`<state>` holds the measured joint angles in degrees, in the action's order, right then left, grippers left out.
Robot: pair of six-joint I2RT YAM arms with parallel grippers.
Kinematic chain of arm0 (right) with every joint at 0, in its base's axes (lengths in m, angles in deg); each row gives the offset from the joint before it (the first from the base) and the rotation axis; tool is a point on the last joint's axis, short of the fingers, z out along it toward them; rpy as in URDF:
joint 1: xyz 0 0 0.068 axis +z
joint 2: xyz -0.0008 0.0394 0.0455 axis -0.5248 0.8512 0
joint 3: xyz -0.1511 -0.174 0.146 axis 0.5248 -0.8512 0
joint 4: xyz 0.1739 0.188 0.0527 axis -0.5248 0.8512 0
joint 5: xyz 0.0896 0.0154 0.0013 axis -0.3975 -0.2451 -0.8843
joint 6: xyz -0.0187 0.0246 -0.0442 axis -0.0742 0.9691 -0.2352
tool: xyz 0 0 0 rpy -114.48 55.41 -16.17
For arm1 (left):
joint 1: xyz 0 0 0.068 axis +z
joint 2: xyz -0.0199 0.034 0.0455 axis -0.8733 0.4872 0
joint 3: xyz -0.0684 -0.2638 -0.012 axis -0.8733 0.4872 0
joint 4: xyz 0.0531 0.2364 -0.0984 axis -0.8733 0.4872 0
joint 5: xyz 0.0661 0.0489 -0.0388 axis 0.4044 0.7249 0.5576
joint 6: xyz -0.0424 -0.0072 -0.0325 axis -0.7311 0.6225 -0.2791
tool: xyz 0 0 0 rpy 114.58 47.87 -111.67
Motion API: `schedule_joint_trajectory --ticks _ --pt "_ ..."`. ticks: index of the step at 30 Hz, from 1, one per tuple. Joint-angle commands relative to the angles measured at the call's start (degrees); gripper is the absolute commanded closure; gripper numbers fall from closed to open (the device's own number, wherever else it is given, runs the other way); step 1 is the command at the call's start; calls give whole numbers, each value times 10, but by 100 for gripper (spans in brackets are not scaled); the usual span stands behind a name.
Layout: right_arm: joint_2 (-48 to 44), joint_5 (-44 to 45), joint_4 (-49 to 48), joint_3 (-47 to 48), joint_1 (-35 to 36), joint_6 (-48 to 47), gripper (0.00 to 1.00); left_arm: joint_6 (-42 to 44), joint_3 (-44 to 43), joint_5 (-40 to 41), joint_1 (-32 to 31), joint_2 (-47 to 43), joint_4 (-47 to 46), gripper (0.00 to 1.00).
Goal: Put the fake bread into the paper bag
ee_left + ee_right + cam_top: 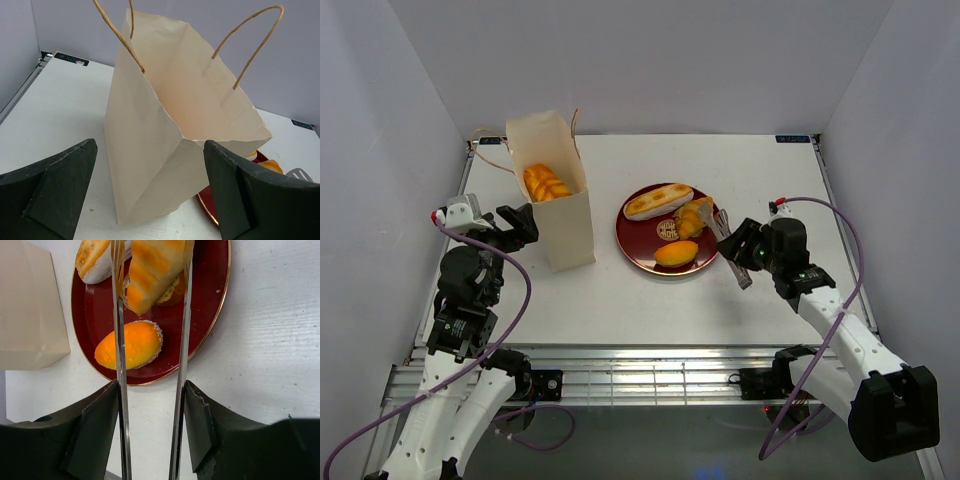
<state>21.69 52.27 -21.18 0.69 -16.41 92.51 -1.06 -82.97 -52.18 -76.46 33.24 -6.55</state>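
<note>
Though it stands tall on the tabletop [650, 300], the bag [558, 200] is thin paper, probably light and easily tipped. One pastry [546, 183] lies inside it. The left hand [523, 224] hangs beside it, jaws wide, holding nothing. The plate [90, 305] to its right carries a roll [658, 200], croissant [152, 270] and bun [131, 344]. The right hand [151, 387] is closed on the tongs [120, 340], whose arms flank the croissant; whether they pinch it I cannot tell. These pastries look hard, glossy and light, so likely slippery against metal. I'd grip across the ridged middle.
</note>
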Motion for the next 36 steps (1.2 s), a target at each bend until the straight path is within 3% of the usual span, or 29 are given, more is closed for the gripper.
schedule_joint_trajectory --ticks 1,9,19,36 --pt "-18 1 -30 -11 -7 16 42 0 0 -9 -2 -5 -4 2" --pt "-10 -21 -42 -30 -14 24 42 0 0 -9 -3 -4 -4 2" --pt "17 -49 -128 -47 -18 39 38 1 1 -13 -4 0 -5 2" --pt "30 -36 -96 -22 -19 41 37 1 1 -16 -4 3 -5 2"
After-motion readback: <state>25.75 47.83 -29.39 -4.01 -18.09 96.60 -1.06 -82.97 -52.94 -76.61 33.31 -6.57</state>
